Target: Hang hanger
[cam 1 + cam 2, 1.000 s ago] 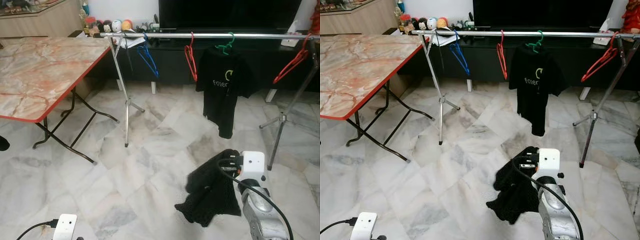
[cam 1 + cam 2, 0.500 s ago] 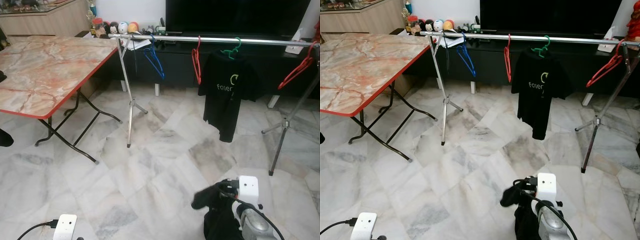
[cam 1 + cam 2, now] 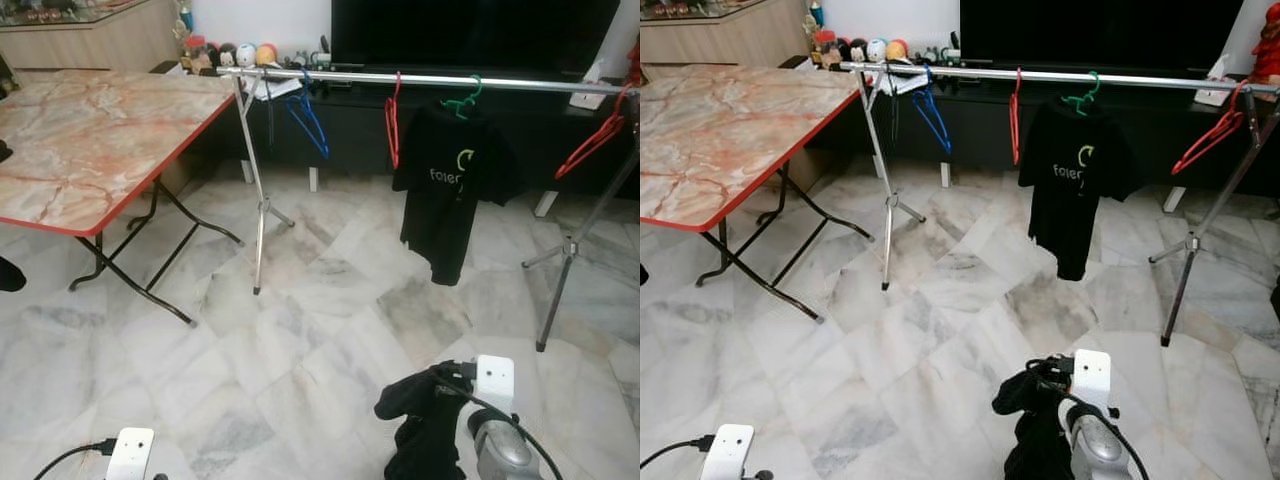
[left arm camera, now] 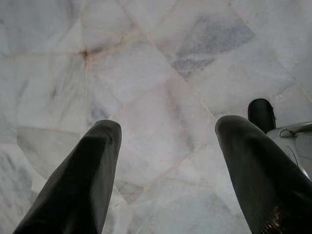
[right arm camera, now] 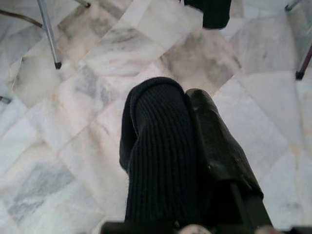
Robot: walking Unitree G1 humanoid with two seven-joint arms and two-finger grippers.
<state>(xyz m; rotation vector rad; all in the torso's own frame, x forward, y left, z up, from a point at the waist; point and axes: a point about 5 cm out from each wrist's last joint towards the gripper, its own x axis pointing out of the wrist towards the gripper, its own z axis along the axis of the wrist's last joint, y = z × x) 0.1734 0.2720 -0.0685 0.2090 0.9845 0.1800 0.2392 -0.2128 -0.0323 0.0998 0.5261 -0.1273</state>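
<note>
Hangers in view: the right gripper (image 5: 195,146), fingers clamped on a black knit garment (image 5: 161,151), has dropped low from a second ago, short of the rail (image 3: 420,77); left gripper (image 4: 165,161) hangs open.

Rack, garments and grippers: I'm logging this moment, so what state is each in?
Rail: up on its stands.
Black T-shirt: hanging on green hanger.
Blue hanger: bare.
Red hanger: bare.
Black knit garment: held.
Right gripper: shut on it.
Left gripper: open.
</note>
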